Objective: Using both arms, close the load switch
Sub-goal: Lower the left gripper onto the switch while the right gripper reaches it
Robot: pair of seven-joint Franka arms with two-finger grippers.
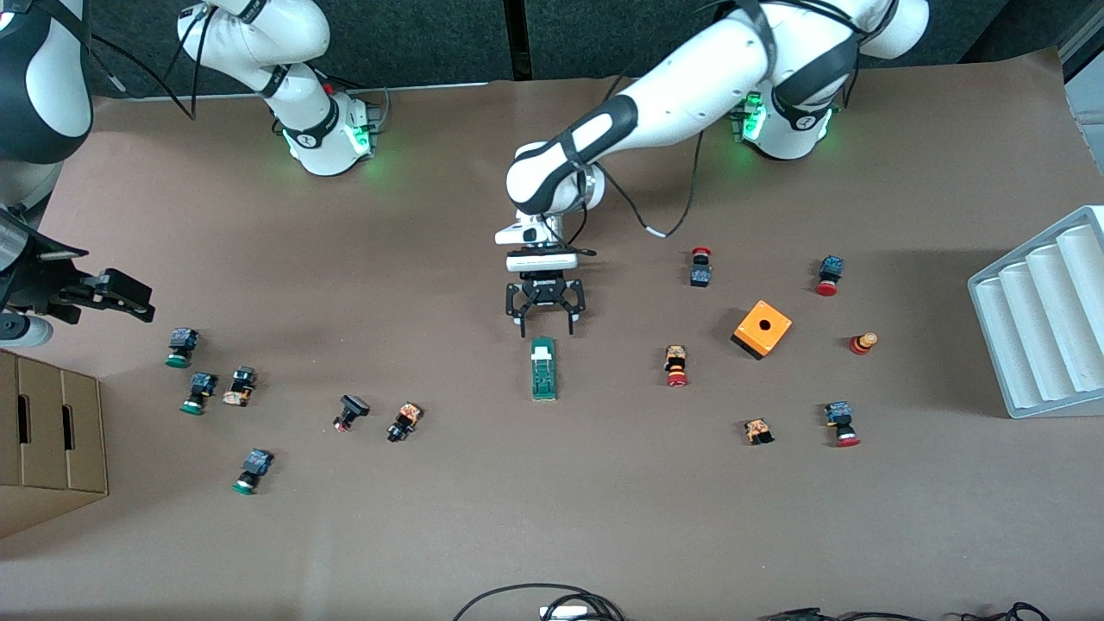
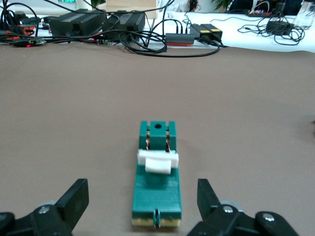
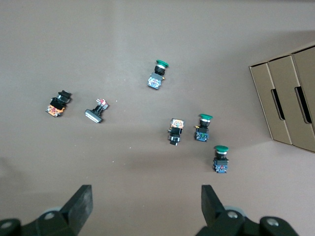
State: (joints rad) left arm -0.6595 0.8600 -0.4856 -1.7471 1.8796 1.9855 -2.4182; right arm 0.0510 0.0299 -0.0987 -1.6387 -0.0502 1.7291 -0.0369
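The load switch (image 1: pixel 543 368) is a narrow green block lying flat in the middle of the table, its white handle piece (image 1: pixel 542 350) toward the robots' bases. My left gripper (image 1: pixel 546 326) hangs open low at that end of the switch, a finger to each side and clear of it. In the left wrist view the load switch (image 2: pixel 157 183) lies between the black fingertips (image 2: pixel 75 200), untouched. My right gripper (image 1: pixel 129 297) waits open, raised at the right arm's end of the table, over bare paper near several green-capped buttons (image 3: pixel 204 127).
Push buttons lie scattered on both sides of the switch. An orange cube (image 1: pixel 762 329) with a hole sits toward the left arm's end, with a white ribbed tray (image 1: pixel 1044 315) at that edge. A cardboard box (image 1: pixel 47 440) stands at the right arm's end.
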